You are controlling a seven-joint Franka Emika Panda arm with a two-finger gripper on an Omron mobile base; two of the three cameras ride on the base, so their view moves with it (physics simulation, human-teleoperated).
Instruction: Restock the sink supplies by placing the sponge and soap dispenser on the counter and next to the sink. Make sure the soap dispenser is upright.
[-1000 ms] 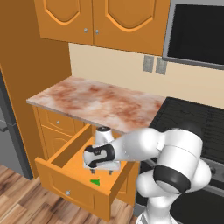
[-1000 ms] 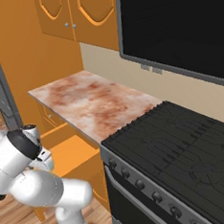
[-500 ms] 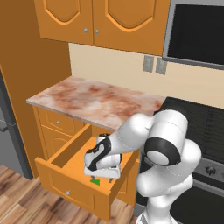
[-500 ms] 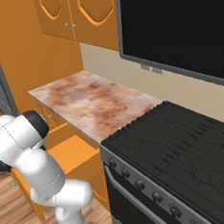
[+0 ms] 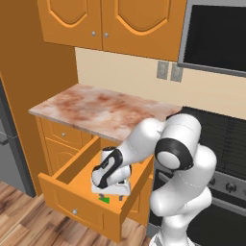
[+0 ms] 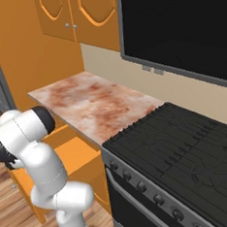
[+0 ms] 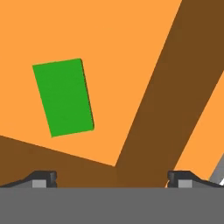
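The sponge is a flat bright green block lying on the orange floor of an open drawer. In the left base view a green corner of the sponge shows under the hand. My gripper hangs over it inside the drawer, open, with nothing between its fingers. In the hand view the gripper sits below and to the right of the sponge, and both dark fingertips stand far apart. The marbled counter lies just above the drawer. The soap dispenser and the sink are out of view.
A black stovetop adjoins the counter on the right. Orange wall cabinets hang above it, and a dark microwave hangs over the stove. A grey fridge edge stands at the far left. The drawer's dark brown wall crosses the hand view.
The hand has dropped lower into the drawer, closer over the sponge, and the elbow has swung up. The jaws stayed open.
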